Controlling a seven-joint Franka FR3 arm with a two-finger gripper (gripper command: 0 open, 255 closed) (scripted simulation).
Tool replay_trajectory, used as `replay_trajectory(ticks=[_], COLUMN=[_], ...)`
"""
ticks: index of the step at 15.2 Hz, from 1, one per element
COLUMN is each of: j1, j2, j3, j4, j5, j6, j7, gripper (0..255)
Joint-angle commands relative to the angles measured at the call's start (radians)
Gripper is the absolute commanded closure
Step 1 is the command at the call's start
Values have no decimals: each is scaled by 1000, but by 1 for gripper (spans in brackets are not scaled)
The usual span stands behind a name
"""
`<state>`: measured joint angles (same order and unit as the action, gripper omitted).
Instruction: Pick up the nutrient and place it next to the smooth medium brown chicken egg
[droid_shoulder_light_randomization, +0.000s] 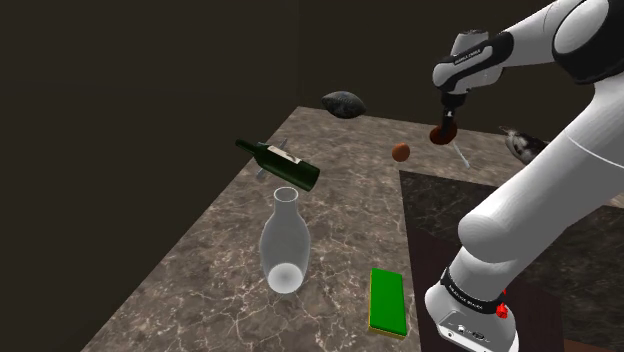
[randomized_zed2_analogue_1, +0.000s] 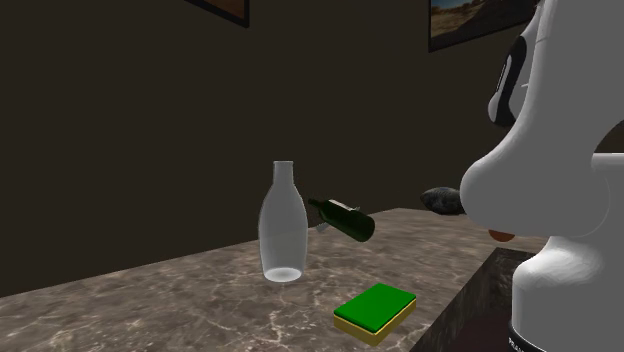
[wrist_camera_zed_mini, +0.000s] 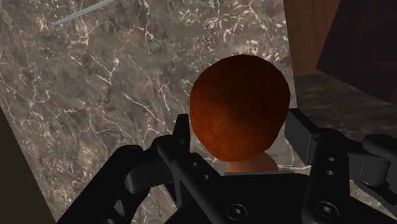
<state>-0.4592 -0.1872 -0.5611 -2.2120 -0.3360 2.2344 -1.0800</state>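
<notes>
Currently the fingers (wrist_camera_zed_mini: 181, 137) are pinching the nutrient (wrist_camera_zed_mini: 238, 105), a round, reddish-brown lump. One finger is pressing on each flank, and its dome is bulging out past their tips. In the shoulder view it is hanging up in the air, clear of the worktop (droid_shoulder_light_randomization: 230, 230).

Judging by its look, it is probably light and stiff, with a smooth curved skin that could be slipping if the squeeze were easing. Taking it across its widest part, as the fingers are doing, seems the safest hold.

The egg (droid_shoulder_light_randomization: 401, 152), a small brown oval, is lying on the worktop near the nutrient, toward the shoulder view's left and a little lower in that view. Setting the nutrient down beside it is calling for a gentle descent, since a nudge could be sending the egg rolling.

Farther out, a green bottle (droid_shoulder_light_randomization: 280, 162) is lying slanted, a clear bottle (droid_shoulder_light_randomization: 283, 240) is standing upright, and a green sponge (droid_shoulder_light_randomization: 387, 300) is resting toward the worktop's near end.
</notes>
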Motion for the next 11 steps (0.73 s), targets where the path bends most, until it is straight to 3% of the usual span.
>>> replay_trajectory(ticks=[1, 11], j1=[-1, -4], j2=[11, 82], j3=[-5, -25], j4=[-17, -94], j5=[0, 12], j6=[28, 171], j7=[0, 6], gripper=[255, 255])
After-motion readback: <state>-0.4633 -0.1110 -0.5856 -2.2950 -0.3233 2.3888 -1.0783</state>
